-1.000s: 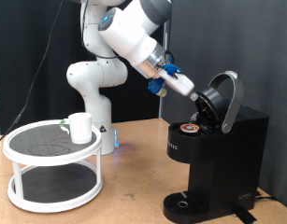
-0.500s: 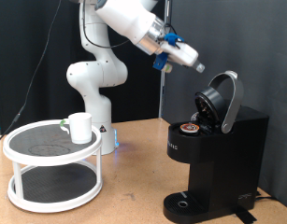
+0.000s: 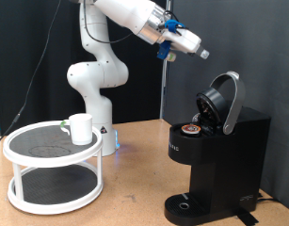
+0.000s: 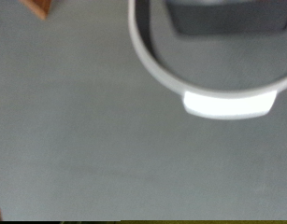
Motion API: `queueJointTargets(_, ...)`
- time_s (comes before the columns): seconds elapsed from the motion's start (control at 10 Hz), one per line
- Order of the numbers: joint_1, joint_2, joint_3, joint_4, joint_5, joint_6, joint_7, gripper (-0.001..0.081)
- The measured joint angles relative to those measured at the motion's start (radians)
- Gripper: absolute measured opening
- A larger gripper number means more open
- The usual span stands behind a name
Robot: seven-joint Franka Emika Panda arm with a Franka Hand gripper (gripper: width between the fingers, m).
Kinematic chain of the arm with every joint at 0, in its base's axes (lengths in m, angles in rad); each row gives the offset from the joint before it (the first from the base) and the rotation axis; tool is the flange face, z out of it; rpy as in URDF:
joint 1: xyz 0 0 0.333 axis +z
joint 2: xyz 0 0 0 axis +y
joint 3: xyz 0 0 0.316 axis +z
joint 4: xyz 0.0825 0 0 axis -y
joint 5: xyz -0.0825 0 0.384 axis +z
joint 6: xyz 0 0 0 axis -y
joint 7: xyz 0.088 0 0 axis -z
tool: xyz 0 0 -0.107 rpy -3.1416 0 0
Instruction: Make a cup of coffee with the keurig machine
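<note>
The black keurig machine (image 3: 222,162) stands at the exterior view's right with its domed lid (image 3: 225,100) raised. A brown-topped pod (image 3: 192,129) sits in its open chamber. The small white cup (image 3: 81,128) stands on the top shelf of a white round stand (image 3: 31,155) at the exterior view's left. My gripper (image 3: 200,53) is high in the air, above the lid and a little to its left, touching nothing. The wrist view shows no fingers. It shows the lid's silver arched handle and its pale tab (image 4: 227,103) against a grey surface.
The robot's white base (image 3: 95,89) stands behind the stand on the wooden table (image 3: 135,198). A thin vertical pole (image 3: 164,89) rises behind the machine. A drip tray (image 3: 186,204) sits at the machine's foot.
My gripper has risen from beside the raised lid towards the exterior view's top and now hangs well above it. The lid stays open; the cup and pod have not moved.
</note>
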Motion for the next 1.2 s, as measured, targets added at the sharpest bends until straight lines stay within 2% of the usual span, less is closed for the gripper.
queueJointTargets(0.1, 0.010, 0.003, 0.012, 0.017, 0.044, 0.013, -0.003, 0.0734)
queueJointTargets(0.2, 0.018, 0.009, 0.030, 0.037, 0.047, 0.022, -0.001, 0.0734)
queueJointTargets(0.4, 0.021, 0.030, 0.087, 0.083, -0.074, 0.042, 0.077, 0.0734)
queueJointTargets(0.6, 0.025, 0.052, 0.159, 0.118, -0.210, 0.115, 0.158, 0.0734)
queueJointTargets(0.7, 0.029, 0.067, 0.188, 0.135, -0.230, 0.144, 0.186, 0.0734)
queueJointTargets(0.8, 0.029, 0.083, 0.201, 0.149, -0.235, 0.163, 0.198, 0.0734)
queueJointTargets(1.0, 0.028, 0.083, 0.201, 0.144, -0.241, 0.162, 0.187, 0.0734)
queueJointTargets(1.2, 0.029, 0.097, 0.216, 0.144, -0.343, 0.158, 0.214, 0.0734)
